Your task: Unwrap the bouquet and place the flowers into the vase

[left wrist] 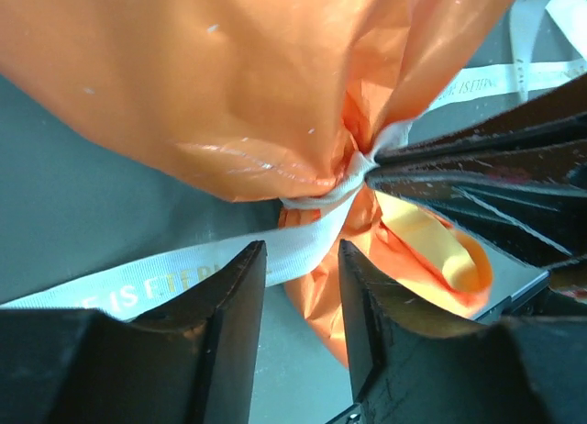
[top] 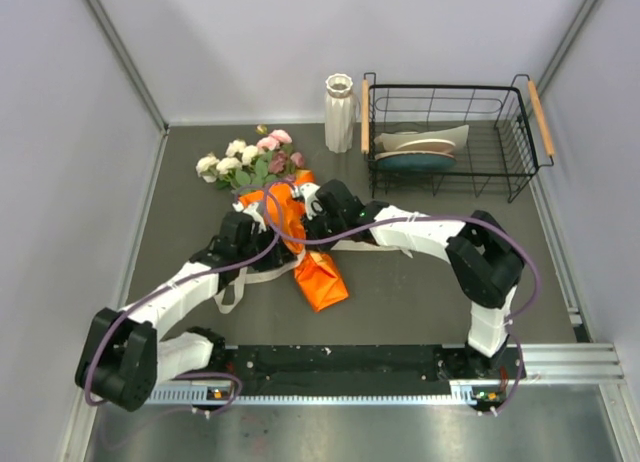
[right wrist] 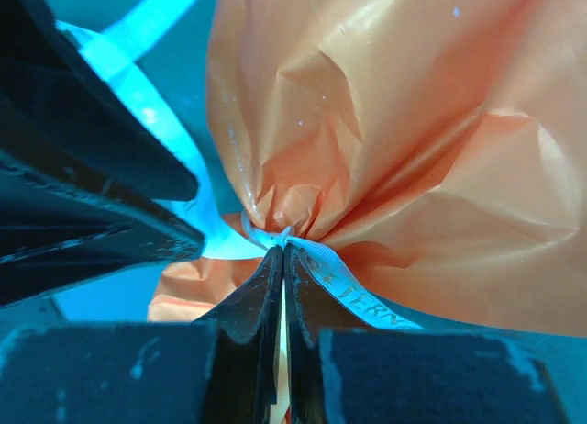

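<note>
bouquet (top: 295,232) lying on counter (top: 420,302), vase (top: 339,112) well apart | left fingers (left wrist: 229,332) apart astride ribbon (left wrist: 303,245); right fingers (right wrist: 248,323) pinched together on it at the knot | risk, as i judge: a pull may tighten the knot, tear the paper (left wrist: 229,75) or drag the flowers (top: 245,162)

Robot lab cell, white walls (top: 300,42), aluminium rail (top: 560,362)
</note>
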{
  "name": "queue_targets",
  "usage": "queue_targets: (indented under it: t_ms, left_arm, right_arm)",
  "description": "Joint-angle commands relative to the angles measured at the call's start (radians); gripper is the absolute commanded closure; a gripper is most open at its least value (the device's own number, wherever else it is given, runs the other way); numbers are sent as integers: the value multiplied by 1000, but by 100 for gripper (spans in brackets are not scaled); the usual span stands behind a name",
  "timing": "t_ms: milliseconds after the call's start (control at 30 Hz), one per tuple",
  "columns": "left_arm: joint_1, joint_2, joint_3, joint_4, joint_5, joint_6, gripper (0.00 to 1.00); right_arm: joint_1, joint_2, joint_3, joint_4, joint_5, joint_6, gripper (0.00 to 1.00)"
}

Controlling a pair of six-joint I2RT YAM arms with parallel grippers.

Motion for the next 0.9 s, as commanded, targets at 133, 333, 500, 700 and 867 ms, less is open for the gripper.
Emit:
queue_targets:
  t_ms: [133,333,500,700,867]
  left_arm:
    - [1,-54,43,86,13,7,72]
    - [5,-11,80,101,-4,-53,70]
    - [14,62,98,94,-102,-117,65]
    - [14,36,71,117,-93,-106,68]
    - [13,-66,98,-7,-108,-38,56]
  right_arm:
    - [15,-96,-17,115,-84,229,100]
    - [15,-32,-16,158,-98,244,100]
    - [16,-13,-46,184,-55,255,100]
    - [16,4,-60,175,-18,255,100]
    - [15,14,-59,168,6,246,94]
